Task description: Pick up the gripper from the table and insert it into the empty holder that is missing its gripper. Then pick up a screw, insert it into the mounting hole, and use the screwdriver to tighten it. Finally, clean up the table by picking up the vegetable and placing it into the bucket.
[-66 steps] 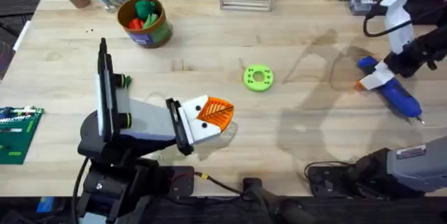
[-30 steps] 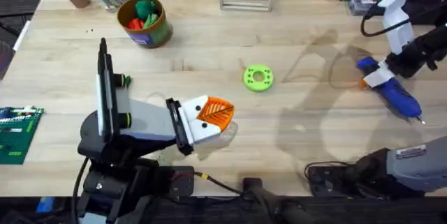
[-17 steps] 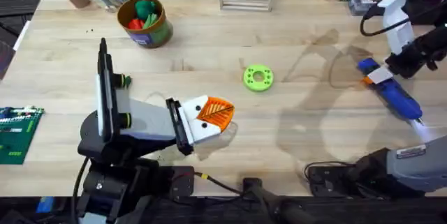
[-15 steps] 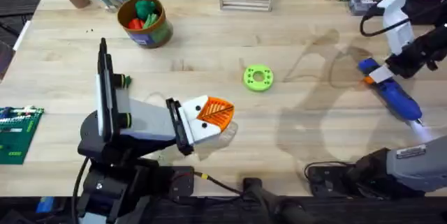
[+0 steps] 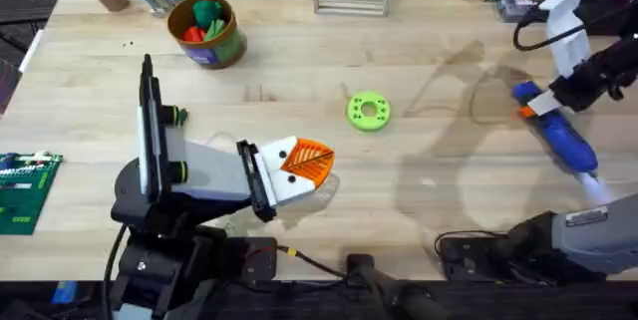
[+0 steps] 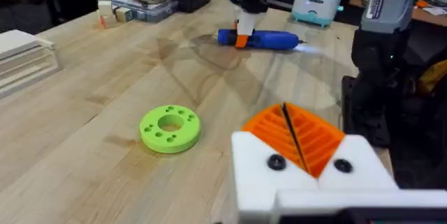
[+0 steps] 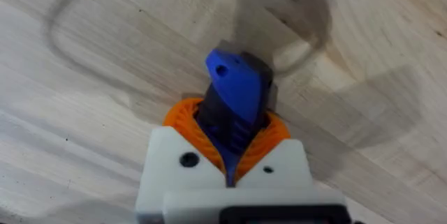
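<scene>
Lying at the right edge of the overhead frame, the screwdriver (image 5: 560,131) slants from upper left to lower right on the table (image 5: 439,51), blue handle end toward the upper left, tip toward the lower right. Clamped near the handle's upper end between the orange pads of the right gripper (image 5: 538,109); seen in the right wrist view as a blue butt (image 7: 234,88) poking out past the pads (image 7: 183,116), fingers closed narrow around it. Well left of it, near frame centre, a bright green ring (image 5: 369,112) flat on the wood. Farther left and lower, the left gripper (image 5: 304,165), orange pads pressed together with nothing between them, resting low over the table; from its wrist camera, ring (image 6: 170,128) near and screwdriver (image 6: 262,39) far beyond. At the upper left, the bucket (image 5: 209,33) with the green vegetable (image 5: 207,8) inside among red and orange pieces.
</scene>
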Controlling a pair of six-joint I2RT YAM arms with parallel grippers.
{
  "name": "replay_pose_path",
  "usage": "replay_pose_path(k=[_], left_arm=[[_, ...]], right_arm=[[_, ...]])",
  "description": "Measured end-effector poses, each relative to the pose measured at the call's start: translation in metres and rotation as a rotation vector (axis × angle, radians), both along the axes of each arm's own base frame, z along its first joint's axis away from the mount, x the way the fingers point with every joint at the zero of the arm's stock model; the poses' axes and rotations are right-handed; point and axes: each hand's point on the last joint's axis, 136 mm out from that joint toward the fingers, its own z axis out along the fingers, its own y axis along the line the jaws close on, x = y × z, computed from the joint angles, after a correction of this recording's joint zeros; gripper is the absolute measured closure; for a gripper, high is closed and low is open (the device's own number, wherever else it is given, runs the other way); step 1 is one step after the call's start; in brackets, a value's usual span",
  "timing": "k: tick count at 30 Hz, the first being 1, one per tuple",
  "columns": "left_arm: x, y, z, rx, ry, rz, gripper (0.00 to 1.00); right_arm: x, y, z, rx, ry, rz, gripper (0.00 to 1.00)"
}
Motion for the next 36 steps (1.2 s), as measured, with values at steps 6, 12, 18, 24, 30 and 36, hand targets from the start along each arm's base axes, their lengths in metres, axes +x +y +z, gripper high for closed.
replay_pose_path(k=[6,12,18,24,30,36], left_arm=[[0.0,0.0,0.0,0.0,0.0,0.0,0.997],[0.0,0.0,0.0,0.0,0.0,0.0,0.997],[0.0,0.0,0.0,0.0,0.0,0.0,0.997],[0.0,0.0,0.0,0.0,0.0,0.0,0.997],[0.0,0.0,0.0,0.0,0.0,0.0,0.997],[0.0,0.0,0.0,0.0,0.0,0.0,0.997]], right_arm=[[0.0,0.0,0.0,0.0,-0.001,-0.004,0.972],[0.001,-0.001,0.002,-0.002,-0.006,-0.035,0.972],[0.005,-0.003,0.027,-0.036,-0.073,-0.072,0.972],[0.009,-0.002,0.068,-0.088,-0.187,-0.089,0.972],[0.012,0.006,0.117,-0.141,-0.336,-0.094,0.972],[0.008,0.02,0.166,-0.143,-0.501,-0.111,0.972]])
